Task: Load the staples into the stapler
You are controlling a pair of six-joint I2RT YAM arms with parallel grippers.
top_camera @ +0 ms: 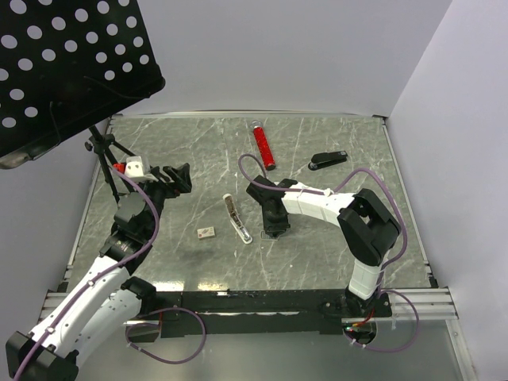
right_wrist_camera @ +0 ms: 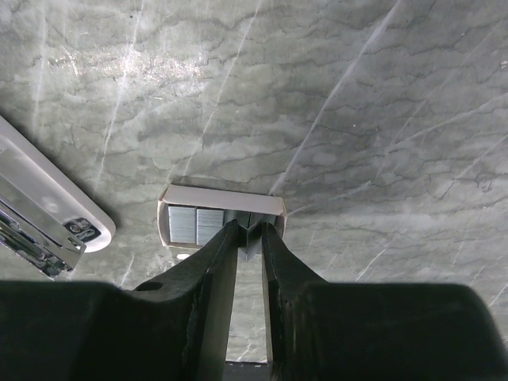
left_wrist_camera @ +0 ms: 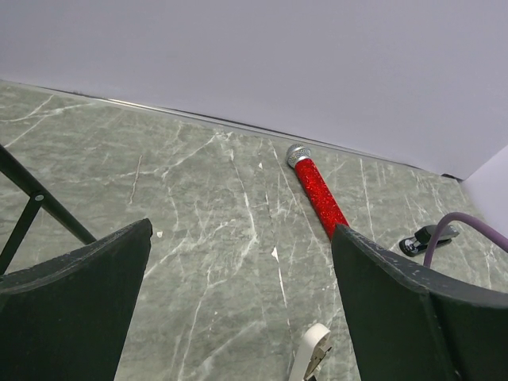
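In the small beige tray [right_wrist_camera: 222, 196] under the right gripper [right_wrist_camera: 249, 234]: the staples [right_wrist_camera: 197, 226], silver strips lying side by side. Jaws part open over the tray's near rim, no strip gripped yet. Best lifted straight up, kept level, no scraping against that rim. Just left of the tray, a white-and-metal tool [right_wrist_camera: 48, 218], worth clearing on the way up. Further back and right on the table [top_camera: 198, 151], the stapler [top_camera: 328, 160], black, seemingly closed. Bare marble between, red tube [top_camera: 263, 147] off to one side. Over on the left, left gripper [left_wrist_camera: 242, 238] hanging wide open, holding nothing, well apart.
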